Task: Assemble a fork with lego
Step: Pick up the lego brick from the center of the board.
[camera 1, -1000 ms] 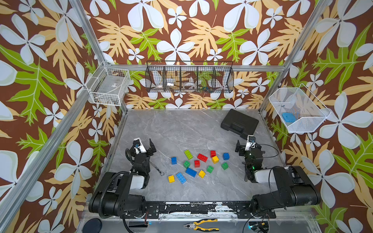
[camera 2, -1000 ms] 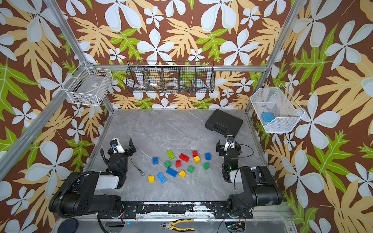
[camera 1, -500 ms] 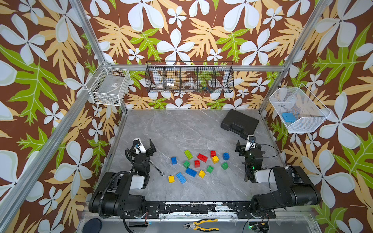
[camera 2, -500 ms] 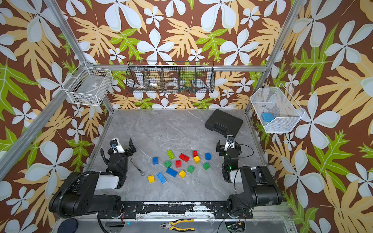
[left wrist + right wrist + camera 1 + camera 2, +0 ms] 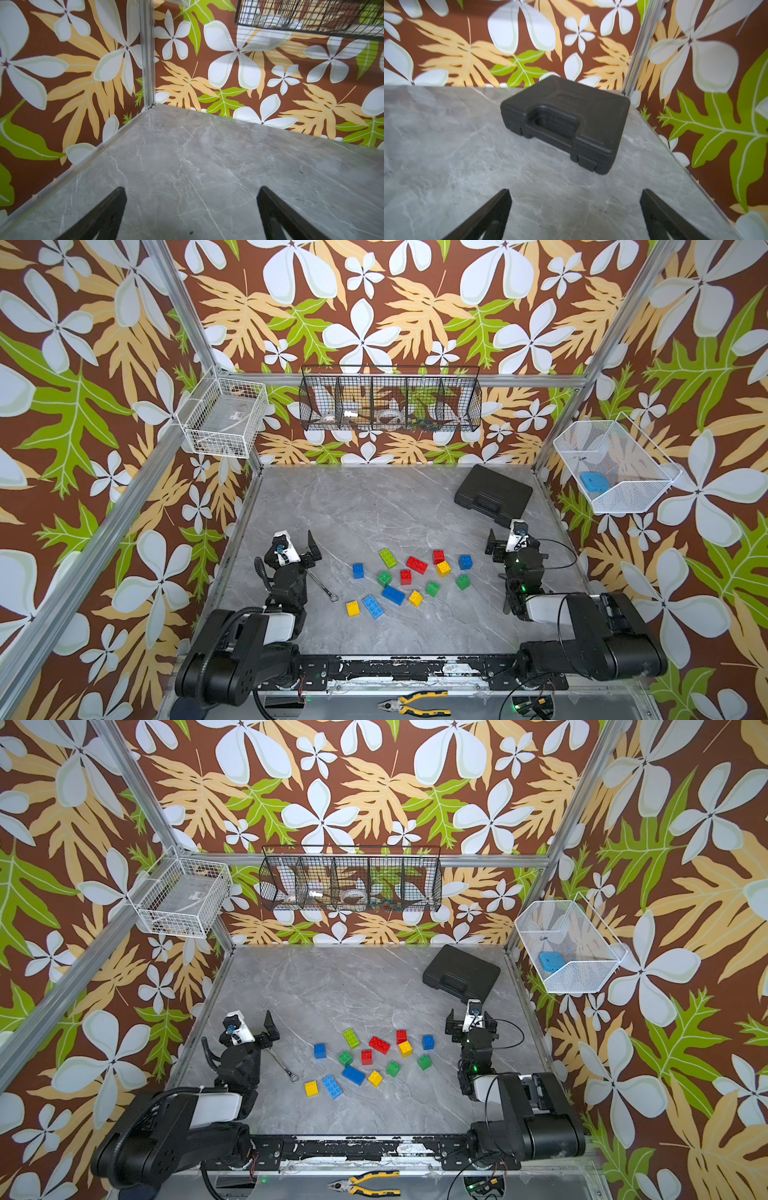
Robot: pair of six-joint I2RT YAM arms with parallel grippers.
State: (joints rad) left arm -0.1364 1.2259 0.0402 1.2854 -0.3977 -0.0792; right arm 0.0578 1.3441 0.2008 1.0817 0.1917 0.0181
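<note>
Left pincer (image 5: 191, 188) fingers (image 5: 108, 209) (both) cropped at edge

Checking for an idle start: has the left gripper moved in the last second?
No. The left gripper sits at the same spot beside the wrench, open.

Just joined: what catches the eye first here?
Loose red, yellow, blue and green lego bricks lie scattered in the middle of the table. A black case sits in the far right corner, a wrench beside the left gripper, which is open and empty, like the right gripper.
</note>
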